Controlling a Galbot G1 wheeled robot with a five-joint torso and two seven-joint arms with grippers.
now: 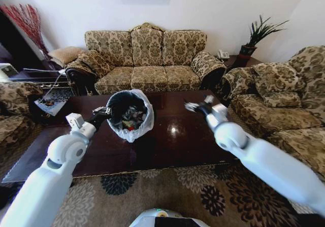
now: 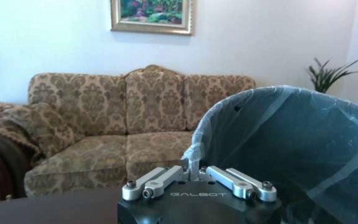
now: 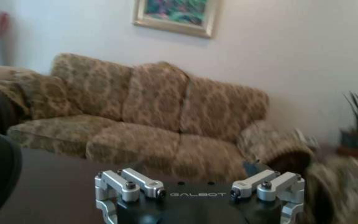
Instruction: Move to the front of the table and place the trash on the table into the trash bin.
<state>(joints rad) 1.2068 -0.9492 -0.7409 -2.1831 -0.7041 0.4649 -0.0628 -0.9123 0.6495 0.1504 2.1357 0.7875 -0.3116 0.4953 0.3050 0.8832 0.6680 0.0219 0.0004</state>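
Left gripper (image 1: 101, 113) fingers pinch the trash bin (image 1: 130, 116) liner rim; right gripper (image 1: 195, 105) fingers spread, empty, beside bin.

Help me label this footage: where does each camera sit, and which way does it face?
Head: looks down at the table, both arms, the trash bin.
Left wrist: faces the sofa; the left gripper pinches the bin's bag.
Right wrist: faces the same sofa; the right gripper is open.
All share the sofa.

Bag-lined trash bin (image 1: 129, 116) tilted on table (image 1: 183, 135) — trash (image 1: 133, 119) inside
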